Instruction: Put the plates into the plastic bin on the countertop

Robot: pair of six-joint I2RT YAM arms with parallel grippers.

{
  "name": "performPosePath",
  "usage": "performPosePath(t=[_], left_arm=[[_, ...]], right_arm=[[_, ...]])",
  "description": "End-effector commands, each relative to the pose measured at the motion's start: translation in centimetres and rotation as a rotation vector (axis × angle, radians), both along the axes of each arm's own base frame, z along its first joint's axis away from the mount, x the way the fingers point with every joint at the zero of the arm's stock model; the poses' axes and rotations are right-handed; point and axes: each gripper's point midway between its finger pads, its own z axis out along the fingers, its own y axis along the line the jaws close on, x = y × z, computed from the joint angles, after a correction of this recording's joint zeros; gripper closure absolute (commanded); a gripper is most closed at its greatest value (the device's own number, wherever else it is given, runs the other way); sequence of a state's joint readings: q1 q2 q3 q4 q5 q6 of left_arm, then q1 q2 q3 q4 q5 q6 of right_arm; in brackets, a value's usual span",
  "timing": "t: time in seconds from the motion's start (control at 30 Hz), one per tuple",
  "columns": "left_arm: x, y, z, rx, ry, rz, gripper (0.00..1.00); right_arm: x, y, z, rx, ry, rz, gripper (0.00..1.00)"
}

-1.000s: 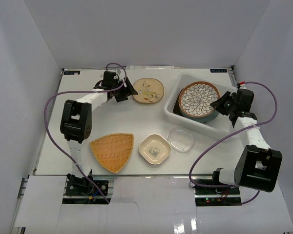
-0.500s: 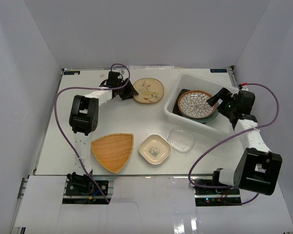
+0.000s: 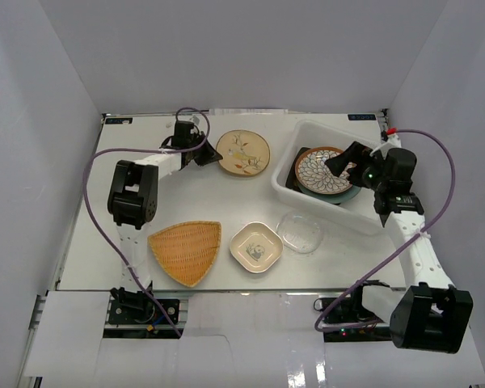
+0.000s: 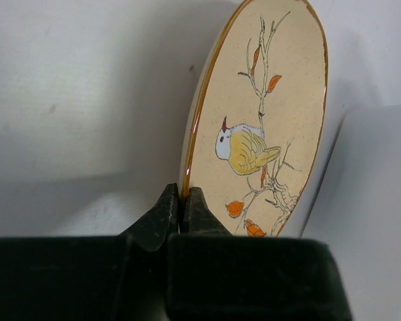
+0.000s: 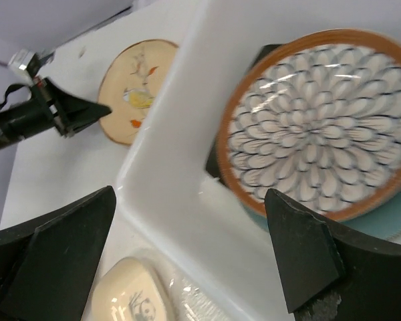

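Plates split two ways: your left gripper [image 4: 180, 200] is clamped on the rim of the cream bird plate [image 4: 260, 120], upper centre of the countertop [image 3: 194, 198]. Your right gripper [image 5: 189, 194], jaws wide and empty, hangs over the plastic bin [image 5: 187, 120] at upper right, where the petal-patterned plate [image 5: 321, 127] lies on the teal plate [image 5: 394, 217].

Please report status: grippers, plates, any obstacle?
Left gripper shut on bird plate rim. Right gripper open over bin, petal plate inside. Woven plate, square plate, glass plate on table. No obstacle seen.
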State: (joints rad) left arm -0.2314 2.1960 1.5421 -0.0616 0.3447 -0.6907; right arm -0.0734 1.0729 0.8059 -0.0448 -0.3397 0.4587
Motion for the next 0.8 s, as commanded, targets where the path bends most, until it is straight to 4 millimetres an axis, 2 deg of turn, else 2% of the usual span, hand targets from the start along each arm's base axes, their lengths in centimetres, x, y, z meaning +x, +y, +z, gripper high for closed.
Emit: performPosePath(t=[0.0, 0.03, 0.07, 0.1, 0.13, 0.17, 0.2, 0.23, 0.27, 0.33, 0.37, 0.4, 0.47, 0.5, 0.53, 0.67, 0.73, 0.77], left_arm=[[-0.4, 3.2, 9.3, -0.062, -0.186, 0.063, 1.0], [-1.0, 3.6, 13.1, -0.104, -0.253, 0.077, 1.0], [-2.1, 4.2, 13.0, -0.115, -0.242, 0.089, 1.0], [-2.5, 4.9, 14.4, -0.133, -0.272, 0.098, 1.0], [-3.6, 5.3, 17.5, -0.153, -0.328, 0.103, 1.0], [-4.3, 5.6, 18.3, -0.158, -0.343, 0.11, 1.0], [-5.3, 5.9, 18.2, -0.16, -0.339, 0.115, 1.0], [-6.0, 6.1, 19.1, -0.161, -0.356, 0.122, 1.0], [-7.2, 6.3, 21.2, -0.171, -0.4, 0.119, 1.0], [-9.2, 5.8, 21.0, -0.19, -0.391, 0.094, 1.0], [-10.7, 5.1, 22.3, -0.201, -0.421, 0.066, 1.0], [-11.8, 4.9, 21.2, -0.202, -0.397, 0.055, 1.0], [-13.7, 3.9, 21.0, -0.22, -0.39, 0.006, 1.0], [-14.9, 3.2, 21.7, -0.23, -0.405, -0.022, 1.0], [-15.9, 2.6, 20.9, -0.237, -0.387, -0.046, 1.0], [-18.3, 1.8, 21.6, -0.264, -0.402, -0.098, 1.0], [-19.3, 1.6, 22.7, -0.281, -0.431, -0.123, 1.0], [-19.8, 1.4, 22.9, -0.288, -0.437, -0.135, 1.0]], right_arm=[[-0.6, 5.9, 3.5, -0.008, -0.088, 0.213, 0.02], [-0.7, 7.1, 3.7, -0.015, -0.095, 0.249, 0.03], [-1.0, 9.1, 4.6, -0.015, -0.115, 0.306, 0.03], [-0.8, 10.1, 4.4, -0.013, -0.104, 0.335, 0.04], [-0.9, 11.0, 4.6, -0.009, -0.107, 0.364, 0.05], [-0.7, 11.8, 5.5, -0.008, -0.123, 0.384, 0.06], [-0.8, 13.4, 5.1, -0.007, -0.104, 0.427, 0.1], [-0.9, 14.3, 5.3, -0.005, -0.106, 0.452, 0.1], [-1.2, 15.6, 5.4, -0.004, -0.104, 0.485, 0.1], [-0.7, 17.1, 5.8, -0.004, -0.104, 0.51, 0.1], [-0.7, 18.2, 5.1, -0.008, -0.085, 0.532, 0.1], [-0.5, 18.7, 5.6, -0.009, -0.089, 0.532, 0.1], [-0.6, 20.1, 5.3, -0.006, -0.076, 0.557, 0.1], [-0.4, 20.6, 4.8, 0.001, -0.056, 0.558, 0.1], [-0.6, 21.4, 4.9, 0.006, -0.06, 0.572, 0.1], [-0.4, 22.1, 3.5, 0.023, -0.017, 0.55, 0.1], [-0.3, 22.2, 3.3, 0.042, -0.018, 0.537, 0.1], [-0.3, 22.0, 2.5, 0.042, -0.002, 0.528, 0.07]])
